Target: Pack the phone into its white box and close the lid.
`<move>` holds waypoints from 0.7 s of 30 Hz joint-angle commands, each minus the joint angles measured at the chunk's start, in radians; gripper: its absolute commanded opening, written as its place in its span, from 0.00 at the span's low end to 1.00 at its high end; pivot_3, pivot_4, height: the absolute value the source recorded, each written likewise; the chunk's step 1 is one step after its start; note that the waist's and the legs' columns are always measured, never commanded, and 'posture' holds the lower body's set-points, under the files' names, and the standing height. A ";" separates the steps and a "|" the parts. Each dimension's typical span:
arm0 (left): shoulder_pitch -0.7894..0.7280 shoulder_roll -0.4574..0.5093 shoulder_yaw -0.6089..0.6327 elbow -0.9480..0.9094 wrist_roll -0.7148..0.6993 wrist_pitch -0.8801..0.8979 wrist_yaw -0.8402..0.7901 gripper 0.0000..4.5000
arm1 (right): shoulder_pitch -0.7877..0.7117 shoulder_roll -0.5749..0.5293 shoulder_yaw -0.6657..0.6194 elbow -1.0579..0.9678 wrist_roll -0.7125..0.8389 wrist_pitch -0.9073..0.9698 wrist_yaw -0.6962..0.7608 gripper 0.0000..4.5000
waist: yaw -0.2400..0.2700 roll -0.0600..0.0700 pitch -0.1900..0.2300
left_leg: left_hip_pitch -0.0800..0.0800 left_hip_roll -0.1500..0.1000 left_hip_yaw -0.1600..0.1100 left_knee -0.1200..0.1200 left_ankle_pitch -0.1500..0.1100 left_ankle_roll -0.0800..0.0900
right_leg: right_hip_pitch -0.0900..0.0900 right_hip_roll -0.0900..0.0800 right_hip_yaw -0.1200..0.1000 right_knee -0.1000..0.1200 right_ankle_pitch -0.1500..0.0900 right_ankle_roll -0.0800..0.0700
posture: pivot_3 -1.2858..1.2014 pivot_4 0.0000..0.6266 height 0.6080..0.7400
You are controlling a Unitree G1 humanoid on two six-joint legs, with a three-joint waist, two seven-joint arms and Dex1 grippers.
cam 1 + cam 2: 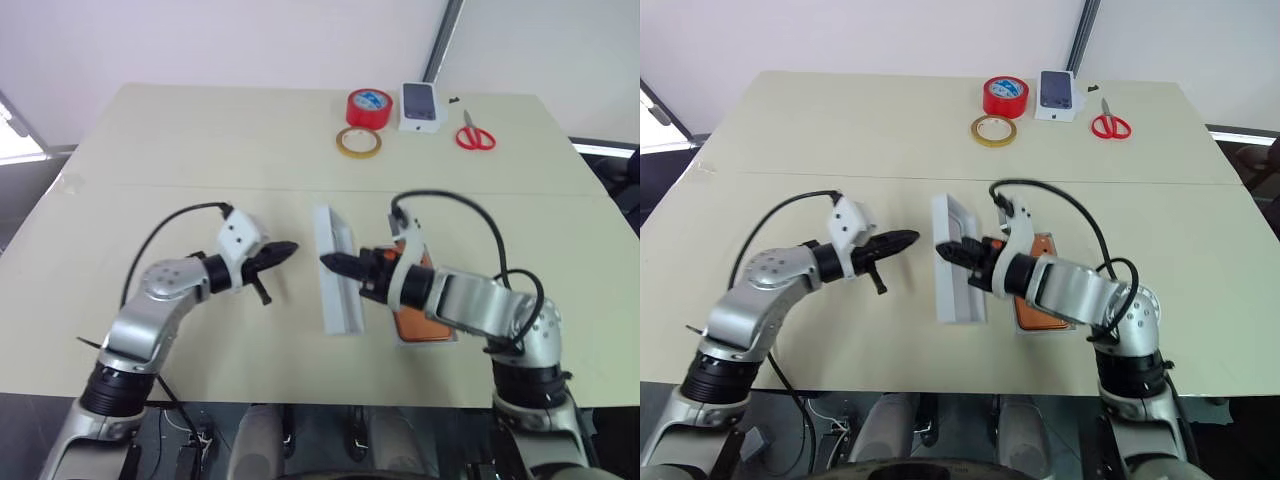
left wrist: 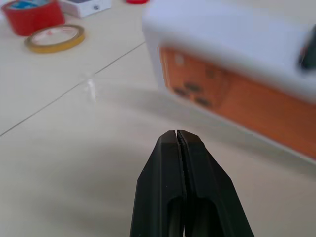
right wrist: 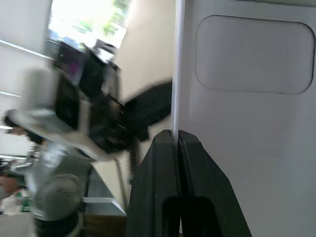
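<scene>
The orange phone [image 1: 415, 322] lies flat in the shallow white box [image 1: 430, 342], mostly hidden under my right forearm. Left of it, a white lid [image 1: 338, 275] stands tilted with its left long edge raised. Its inner face shows an oblong recess [image 3: 254, 54]. The face turned toward my left gripper looks orange with dark lens marks [image 2: 237, 106]. My right gripper [image 1: 328, 262] is shut on that raised edge [image 3: 175, 132]. My left gripper [image 1: 288, 247] is shut and empty, pointing at the lid from a short way to its left [image 2: 176, 133].
At the table's far side sit a red tape roll [image 1: 369, 107], a flat yellow tape ring [image 1: 358, 142], a small white box picturing a dark phone [image 1: 420, 105] and red scissors [image 1: 475, 136]. A seam crosses the table [image 1: 150, 187].
</scene>
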 commanded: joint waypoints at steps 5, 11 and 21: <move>-0.067 -0.095 -0.168 -0.016 0.066 0.014 -0.001 0.01 | -0.084 -0.246 -0.083 0.129 0.017 0.115 0.128 0.57 | 0.001 0.000 0.000 | 0.002 0.000 0.000 0.000 0.000 0.000 | 0.001 0.001 0.000 0.000 0.000 0.000 | 0.52 0.24 1.00; -0.150 -0.210 -0.229 0.070 0.092 0.043 0.026 0.01 | -0.239 -0.594 -0.033 0.120 -0.134 0.255 0.326 0.78 | 0.003 0.002 0.001 | 0.001 0.001 0.000 -0.001 0.000 0.000 | -0.001 0.002 0.001 0.001 0.000 0.000 | 0.52 0.24 1.00; -0.188 -0.292 -0.261 0.118 0.120 0.061 0.043 0.01 | -0.142 -0.760 0.105 -0.004 -0.883 0.065 0.822 0.24 | 0.002 0.002 0.000 | 0.000 0.001 -0.001 0.000 0.000 0.000 | -0.001 0.004 0.001 0.000 0.000 0.000 | 0.52 0.24 1.00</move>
